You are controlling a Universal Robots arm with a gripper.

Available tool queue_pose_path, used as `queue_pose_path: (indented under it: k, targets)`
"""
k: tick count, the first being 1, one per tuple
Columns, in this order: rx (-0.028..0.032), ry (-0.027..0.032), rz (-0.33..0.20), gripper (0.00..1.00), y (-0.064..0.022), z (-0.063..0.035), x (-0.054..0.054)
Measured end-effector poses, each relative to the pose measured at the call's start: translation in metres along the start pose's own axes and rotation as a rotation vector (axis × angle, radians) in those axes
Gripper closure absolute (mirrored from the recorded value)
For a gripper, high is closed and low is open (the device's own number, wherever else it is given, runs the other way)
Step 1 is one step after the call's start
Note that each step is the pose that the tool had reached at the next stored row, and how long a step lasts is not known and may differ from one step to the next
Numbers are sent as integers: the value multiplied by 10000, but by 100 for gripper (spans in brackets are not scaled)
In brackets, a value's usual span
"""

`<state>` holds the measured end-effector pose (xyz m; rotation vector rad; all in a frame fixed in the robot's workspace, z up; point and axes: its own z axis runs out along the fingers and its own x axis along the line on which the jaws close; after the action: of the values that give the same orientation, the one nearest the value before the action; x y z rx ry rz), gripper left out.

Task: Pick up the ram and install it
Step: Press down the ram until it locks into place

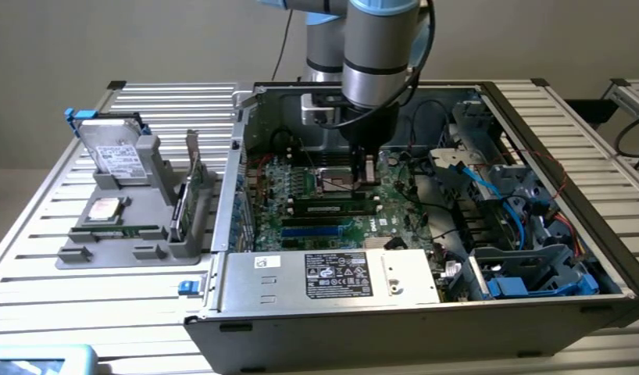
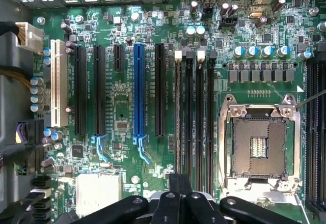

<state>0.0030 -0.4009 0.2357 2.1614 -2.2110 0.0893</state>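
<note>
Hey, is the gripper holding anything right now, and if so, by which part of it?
Nothing that shows: the gripper is shut, fingertips together with nothing between them, above the motherboard.

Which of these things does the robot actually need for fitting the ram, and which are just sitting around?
Job in hand: ram, seated in the motherboard; shut gripper above it.
Lying about: hard drive, expansion card, grey holder.

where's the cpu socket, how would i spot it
Look inside the open case, at the green motherboard. The cpu socket sits beside a row of long black slots; unlike them it is square, with a silver metal frame.
</note>
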Motion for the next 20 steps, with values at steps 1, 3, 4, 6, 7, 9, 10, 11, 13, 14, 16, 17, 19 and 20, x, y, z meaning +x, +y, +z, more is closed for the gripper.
queue_pose_path:
  k: [1, 3, 4, 6, 7, 9, 10, 11, 13, 14, 16, 17, 19, 20]
  targets:
    - [-1, 1, 5, 89, -7, 1, 3]
    - [-3, -2, 28, 89, -15, 6, 4]
    - [-6, -2, 41, 89, -16, 7, 9]
    - [-11, -9, 55, 89, -21, 12, 15]
    - [-13, -17, 58, 89, -21, 13, 15]
    - [-19, -45, 66, 89, -21, 13, 15]
    - [-18, -55, 68, 89, -21, 14, 15]
    - [-20, -62, 71, 89, -21, 14, 15]
    - [-24, -68, 81, 89, -21, 19, 15]
    - [-29, -67, 87, 89, -21, 21, 16]
    - [-33, -71, 96, 89, -21, 25, 15]
    - [-36, -75, 99, 89, -21, 26, 15]
    - [-37, -83, 104, 89, -21, 28, 14]
    - [-38, -85, 106, 89, -21, 30, 14]
